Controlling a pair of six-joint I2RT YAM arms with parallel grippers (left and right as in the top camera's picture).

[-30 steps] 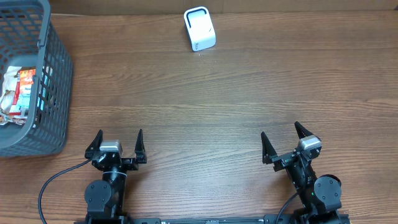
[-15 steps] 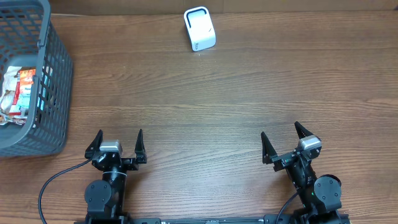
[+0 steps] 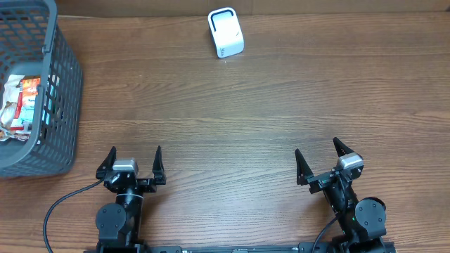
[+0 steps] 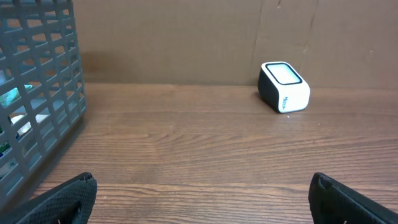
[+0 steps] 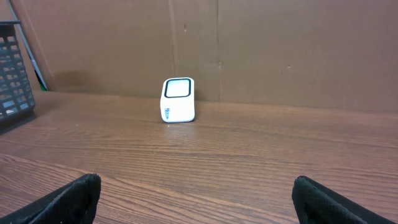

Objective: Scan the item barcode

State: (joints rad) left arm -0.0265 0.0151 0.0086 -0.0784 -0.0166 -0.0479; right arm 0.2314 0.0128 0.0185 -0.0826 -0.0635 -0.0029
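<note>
1. Both left gripper [image 3: 135, 152] and right gripper [image 3: 316, 146] stand spread wide, empty.
2. The packet [image 3: 21, 105] lies in the basket [image 3: 53, 42] at nine o'clock.
3. It looks light and crinkly; better pinch one edge.

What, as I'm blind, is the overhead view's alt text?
Black left gripper and right gripper stand open at a brown wooden table; a white box-shaped scanner at the far edge, a grey plastic basket holding packets at left.
</note>
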